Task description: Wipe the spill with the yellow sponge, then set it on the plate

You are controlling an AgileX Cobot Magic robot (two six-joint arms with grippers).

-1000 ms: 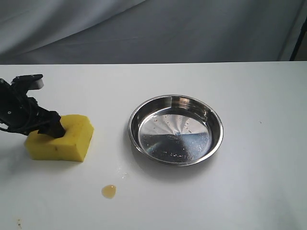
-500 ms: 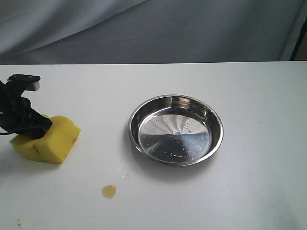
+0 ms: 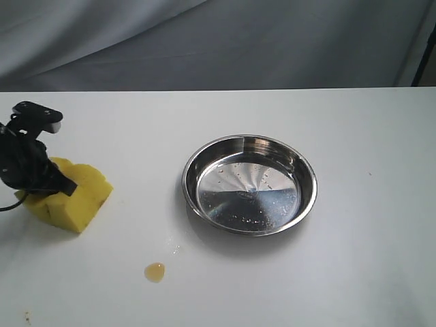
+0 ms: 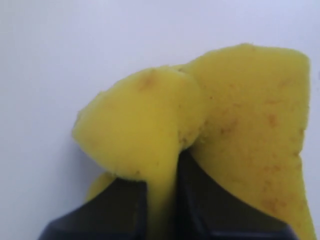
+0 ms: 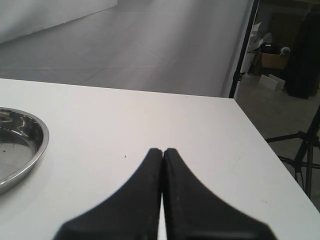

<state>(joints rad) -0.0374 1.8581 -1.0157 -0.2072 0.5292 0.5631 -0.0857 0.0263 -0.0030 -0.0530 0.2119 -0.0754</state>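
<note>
At the far left of the table my left gripper (image 3: 60, 184) is shut on the yellow sponge (image 3: 80, 195), which bulges around the squeezed part and is tilted. The left wrist view is filled by the pinched sponge (image 4: 240, 115) with the black fingers (image 4: 125, 210) sunk into the foam. A small amber spill (image 3: 154, 272) lies on the table near the front, to the right of the sponge and apart from it. The steel plate (image 3: 208, 153) sits at the table's middle with nothing in it. My right gripper (image 5: 162, 150) is shut and holds nothing; it does not show in the exterior view.
A few tiny droplets (image 3: 175, 249) dot the white table between the spill and the plate. The plate's rim (image 5: 42, 137) shows in the right wrist view. The table's edge (image 5: 260, 145) drops off beyond my right gripper, with stands and boxes on the floor.
My left gripper has pulled the sponge leftward, away from the plate, then tilted and lifted it slightly. The spill and plate have not moved.
</note>
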